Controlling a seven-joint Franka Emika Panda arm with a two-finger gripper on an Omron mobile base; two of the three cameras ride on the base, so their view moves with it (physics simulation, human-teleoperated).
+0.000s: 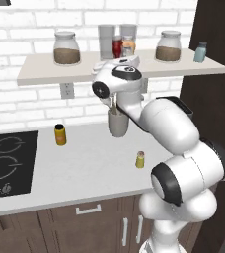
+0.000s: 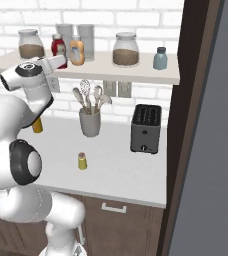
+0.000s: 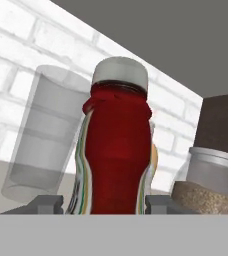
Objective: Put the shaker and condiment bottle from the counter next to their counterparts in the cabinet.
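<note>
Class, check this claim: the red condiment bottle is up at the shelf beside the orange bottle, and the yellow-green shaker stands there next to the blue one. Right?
Not quite. The shaker still stands on the counter, as the right base view shows. The condiment bottle is indeed beside the orange bottle.

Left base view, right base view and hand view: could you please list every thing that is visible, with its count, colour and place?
condiment bottle: one, red, on shelf between the tool's fingers, beside orange bottle
orange bottle: one, orange, on shelf
shaker: one, yellow-green, on counter
blue shaker: one, pale blue, right end of shelf
jars: two, glass with brown filling, on shelf
tumblers: two, clear grey, back of shelf
yellow-orange jar: one, black lid, on counter
utensil holder: one, grey, on counter
toaster: one, dark grey, on counter
cooktop: one, black, left end of counter
tool: one, around condiment bottle
</note>
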